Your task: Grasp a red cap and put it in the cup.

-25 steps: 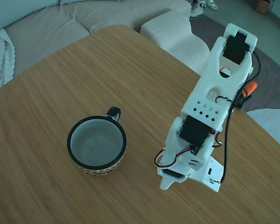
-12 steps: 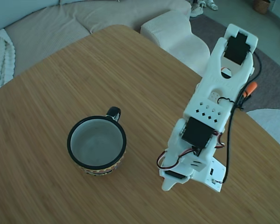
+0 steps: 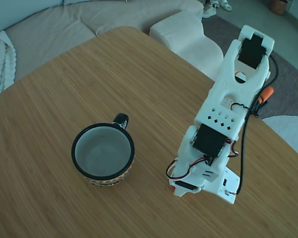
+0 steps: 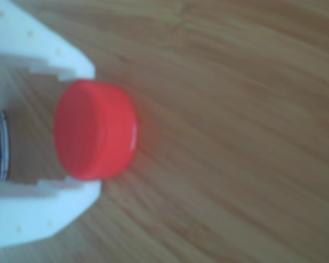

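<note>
In the other view the red cap [image 4: 98, 131] lies on the wooden table, small, round and bright red. My gripper [image 4: 93, 130] is shut on it, one white finger [image 4: 44, 49] against its upper side and the other [image 4: 44, 213] against its lower side. In the fixed view the gripper [image 3: 181, 191] points down at the table and covers the cap. The cup [image 3: 103, 153], a black-rimmed mug with a pale inside and a small black handle, stands upright and empty to the left of the gripper, about a hand's width away.
The round wooden table [image 3: 114, 74] is bare behind the cup. The white arm [image 3: 228, 99] with black motors and cables rises at the right. A sofa [image 3: 64, 20] and a pale pouf [image 3: 188, 34] stand beyond the table's far edge.
In the fixed view the gripper's lower jaw has drawn inward and the arm has shifted slightly. The cup has not moved.
</note>
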Robot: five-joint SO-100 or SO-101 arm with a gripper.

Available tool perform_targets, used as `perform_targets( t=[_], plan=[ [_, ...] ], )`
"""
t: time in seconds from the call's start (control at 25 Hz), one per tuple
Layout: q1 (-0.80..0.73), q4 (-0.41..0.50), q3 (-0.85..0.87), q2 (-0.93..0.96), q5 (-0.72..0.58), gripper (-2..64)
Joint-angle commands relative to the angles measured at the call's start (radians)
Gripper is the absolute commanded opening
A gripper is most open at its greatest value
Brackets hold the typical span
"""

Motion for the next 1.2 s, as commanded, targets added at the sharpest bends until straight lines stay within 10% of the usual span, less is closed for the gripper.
perform_targets(
  t=[0.0,0.56,1.16],
  plan=[
    [0.000,0.011,-0.026,0.067,0.008,15.9],
    [0.014,0.029,-0.051,0.072,0.008,14.8],
    [0.189,0.350,-0.393,0.331,-0.002,15.5]
  ],
)
